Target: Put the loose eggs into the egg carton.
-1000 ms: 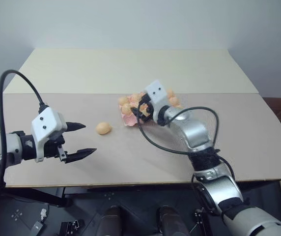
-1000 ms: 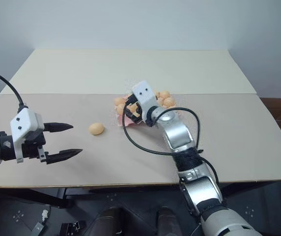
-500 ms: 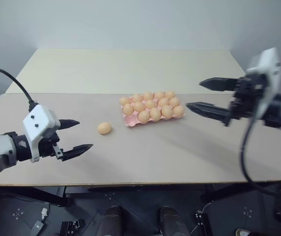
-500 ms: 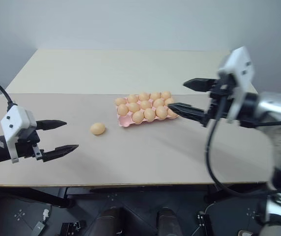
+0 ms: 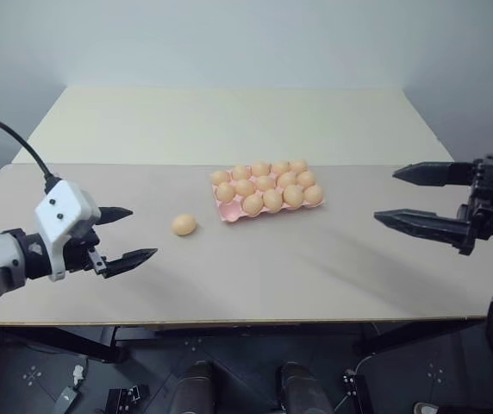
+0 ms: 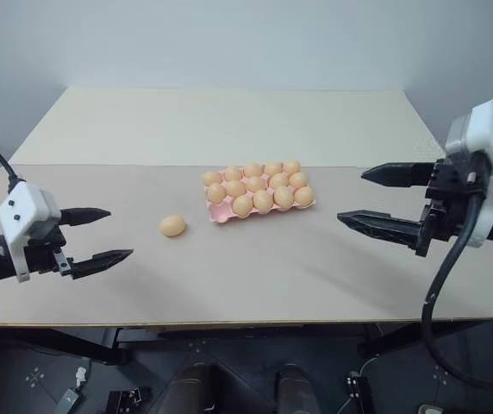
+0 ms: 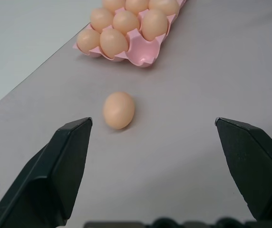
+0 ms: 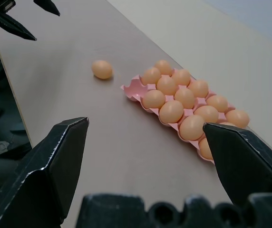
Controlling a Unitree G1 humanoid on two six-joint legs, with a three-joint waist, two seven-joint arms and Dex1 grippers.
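One loose egg [image 5: 184, 225] is seen lying on the worktop [image 5: 255, 267] just left of the pink egg carton [image 5: 227, 212], nearest the left hand [image 5: 128, 235], both it and the right hand [image 5: 419, 197] held apart, empty.

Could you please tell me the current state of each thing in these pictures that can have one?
Flat pink moulded egg carton: lidless, flat on the table, one corner cup empty, other cups filled.
Single loose tan-orange egg: lying on its side on the table, apart from the carton, untouched.
Left gripper: jaws open, empty.
Right gripper: jaws open, empty.
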